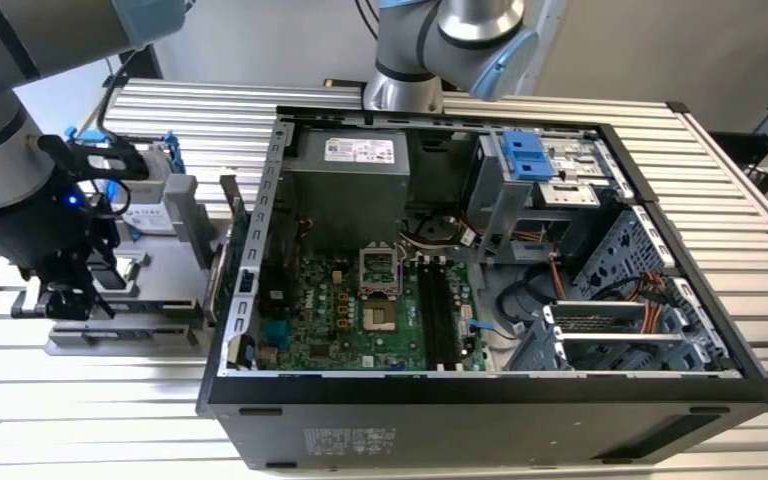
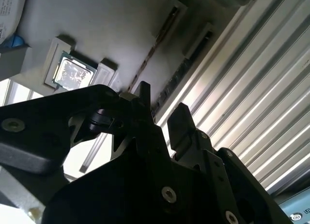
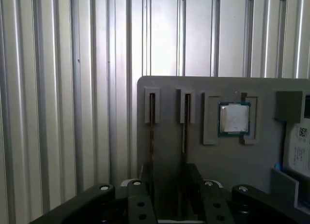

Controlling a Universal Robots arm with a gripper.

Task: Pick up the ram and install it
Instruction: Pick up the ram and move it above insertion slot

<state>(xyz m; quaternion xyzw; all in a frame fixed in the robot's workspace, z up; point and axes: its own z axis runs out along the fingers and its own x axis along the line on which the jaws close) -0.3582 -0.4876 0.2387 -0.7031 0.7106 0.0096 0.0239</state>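
exterior view: open computer case point(image 1: 491, 400) lying on a slatted metal bench point(image 1: 77, 425), green motherboard point(image 1: 344, 315) exposed inside. grey fixture point(image 1: 131, 338) on the bench just beside the case, toward the exterior view's left. arm stands over the fixture, tool point(image 1: 71, 303) low above it. the ram cannot be made out here.

first wrist view: grey fixture point(image 3: 169, 86) with two narrow slots side by side. ram point(image 3: 151, 122) on edge in the slot nearest the fixture's rim; other ram stick point(image 3: 185, 122) on edge in the neighbouring slot; processor chip point(image 3: 235, 118) seated in a pocket beyond that. tool point(image 3: 169, 168) over the two slots, its two dark fingers point(image 3: 147, 185) spread with a clear gap between them, nothing gripped. contact with either stick cannot be told.

second wrist view: tool point(image 2: 163, 99) in the foreground, fingers point(image 2: 181, 118) apart. ram point(image 2: 189, 59) seen as a dark strip that runs toward the gap between the fingers; other ram stick point(image 2: 155, 45) a thinner brownish line just beside it; processor chip point(image 2: 72, 71) further along the fixture point(image 2: 111, 25). slatted bench point(image 2: 252, 98) beside the fixture's rim.
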